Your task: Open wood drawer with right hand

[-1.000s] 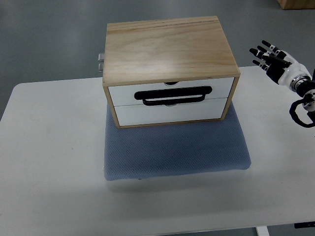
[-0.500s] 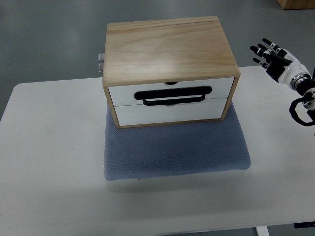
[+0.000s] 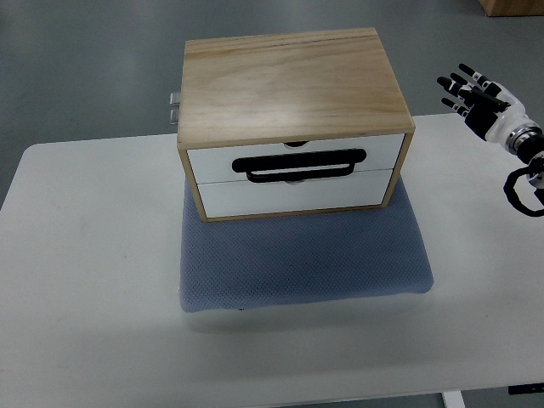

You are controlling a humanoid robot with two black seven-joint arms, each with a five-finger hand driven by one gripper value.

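A wooden box [image 3: 293, 81] with two white drawer fronts stands on a blue-grey mat [image 3: 302, 259]. A black handle [image 3: 300, 165] lies across the seam between the upper drawer [image 3: 296, 155] and the lower one [image 3: 296, 193]; both drawers are closed flush. My right hand [image 3: 476, 98] hovers well to the right of the box, near the table's far right corner, fingers spread and holding nothing. Its arm enters from the right edge. The left arm does not show.
The white table [image 3: 93, 280] carries the mat and box. A small metal bracket [image 3: 173, 106] sticks out behind the box's left side. Grey floor lies beyond the table; a cardboard corner [image 3: 510, 7] shows at the top right.
My right hand has drifted slightly right and up, away from the box. The drawers have not moved.
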